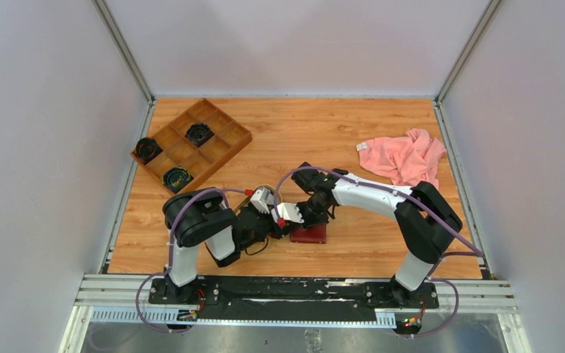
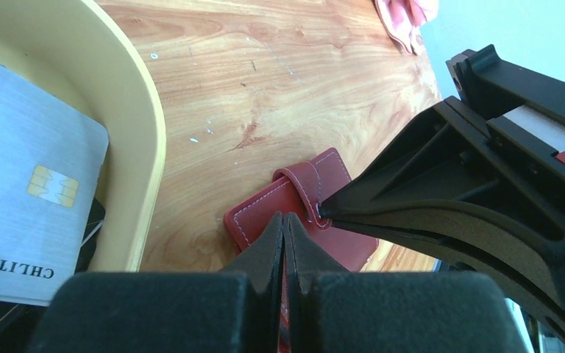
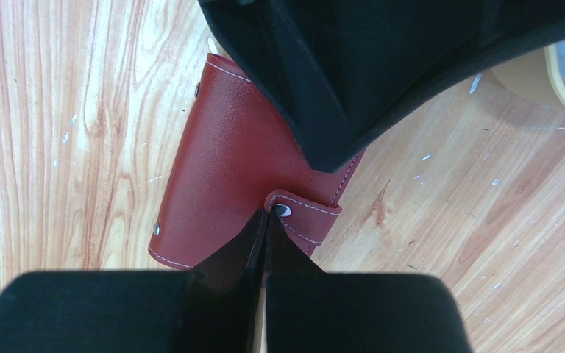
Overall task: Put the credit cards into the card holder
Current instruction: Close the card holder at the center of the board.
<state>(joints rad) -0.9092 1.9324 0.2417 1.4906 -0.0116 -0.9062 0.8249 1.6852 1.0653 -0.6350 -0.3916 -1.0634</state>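
Both squeezed shut on nothing, the left claw [image 2: 285, 220] and right claw [image 3: 267, 215] touch their tips to the small dark red leather card holder [image 3: 228, 162]. It looks light and bendy, so its little snap tab [image 3: 307, 218] seems the best place to grab. A thin, stiff grey plastic credit card [image 2: 29, 184] lies in the tan tray [image 2: 151, 132] left of the left claw.

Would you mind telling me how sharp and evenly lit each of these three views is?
Top external: even, soft light, no glare, sharp across the table. Left wrist: the card holder and the credit card read sharply; the left gripper is a dark, featureless mass up close. Right wrist: card holder stitching crisp; the right gripper is near-black, without detail.
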